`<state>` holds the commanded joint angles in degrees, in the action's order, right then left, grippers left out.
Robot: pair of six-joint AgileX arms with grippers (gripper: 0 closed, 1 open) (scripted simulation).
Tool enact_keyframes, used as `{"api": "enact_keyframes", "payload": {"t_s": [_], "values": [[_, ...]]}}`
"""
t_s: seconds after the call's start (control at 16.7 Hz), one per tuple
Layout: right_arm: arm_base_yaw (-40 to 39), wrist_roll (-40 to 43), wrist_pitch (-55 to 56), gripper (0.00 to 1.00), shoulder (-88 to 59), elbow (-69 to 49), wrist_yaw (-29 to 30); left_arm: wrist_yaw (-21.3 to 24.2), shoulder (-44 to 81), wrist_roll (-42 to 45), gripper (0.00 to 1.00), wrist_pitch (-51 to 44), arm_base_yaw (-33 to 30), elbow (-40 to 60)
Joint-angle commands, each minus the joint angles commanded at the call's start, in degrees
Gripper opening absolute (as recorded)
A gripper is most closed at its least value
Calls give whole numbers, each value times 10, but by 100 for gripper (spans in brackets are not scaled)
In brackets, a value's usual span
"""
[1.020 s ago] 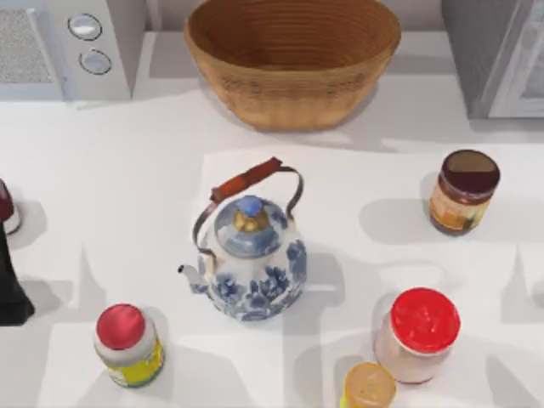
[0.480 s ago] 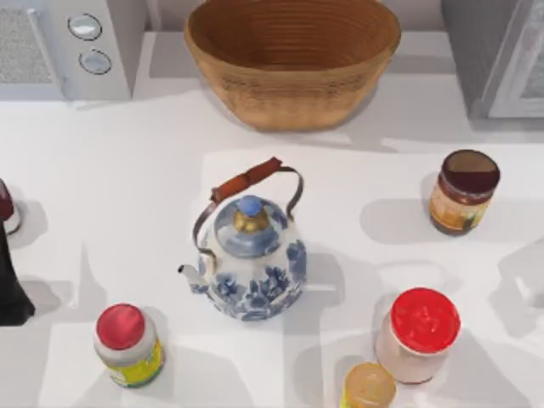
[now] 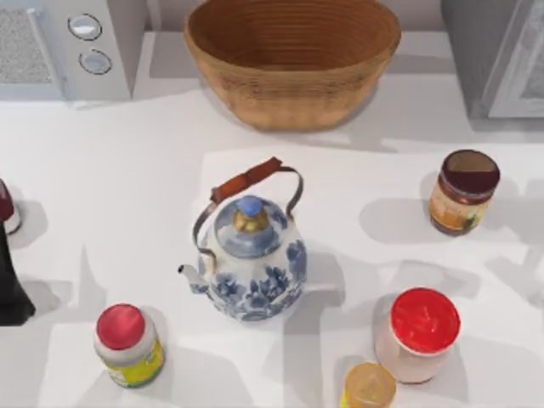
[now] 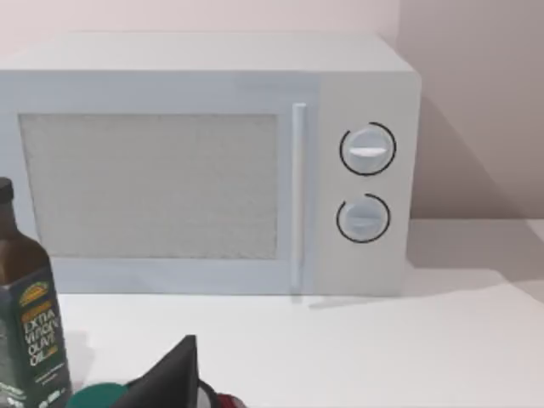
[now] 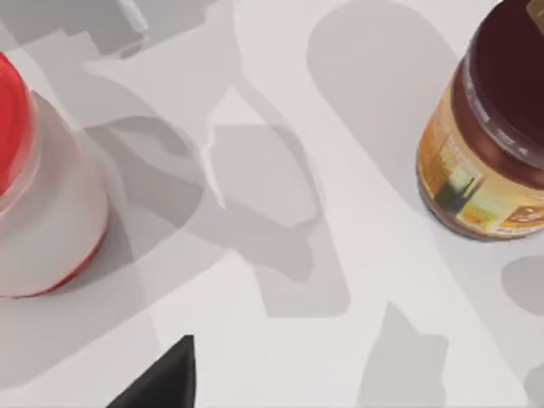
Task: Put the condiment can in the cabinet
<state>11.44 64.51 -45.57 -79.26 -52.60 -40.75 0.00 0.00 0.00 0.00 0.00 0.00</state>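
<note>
Left arm: Our left arm (image 3: 12, 289) sits parked at the left edge of the bench (image 3: 144, 204). We cannot tell how its hand is set.
Microwave: A white microwave (image 4: 212, 161) with two round knobs stands at the back left. A dark olive oil bottle (image 4: 25, 331) stands near it.
Front left: A red-capped bottle (image 3: 127, 344) with a yellow-green label stands on the bench.
Middle: A blue and white teapot (image 3: 251, 259) stands in the middle, and a woven basket (image 3: 293, 59) sits behind it.
Front right: A big red-lidded jar (image 3: 418, 333) stands just beside a small yellow-topped jar (image 3: 368, 387).
Condiment can: The condiment can (image 3: 463, 191) stands upright on the right side of the bench, well apart from the big jar. It is small and round, with a dark maroon lid, amber stuff inside and an orange-yellow label. Nothing is touching it.
Cabinet: The grey cabinet (image 3: 497, 55) stands at the back right, behind the can. Its light grey door looks closed.
Right hand: One dark fingertip (image 5: 161, 378) of our right hand shows above the bench between the two jars. We cannot tell if the hand is wide or narrow.
How far along: We think the job has hardly begun. The can is not yet picked up. We must grab it, open the door and put it inside.
</note>
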Motion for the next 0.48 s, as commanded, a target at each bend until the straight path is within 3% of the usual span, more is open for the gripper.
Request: {"api": "enact_keyframes", "payload": {"t_s": [0.48], "values": [[-1, 399, -232, 100, -445, -299, -199, 0, 0, 0, 100, 0, 0, 0]]}}
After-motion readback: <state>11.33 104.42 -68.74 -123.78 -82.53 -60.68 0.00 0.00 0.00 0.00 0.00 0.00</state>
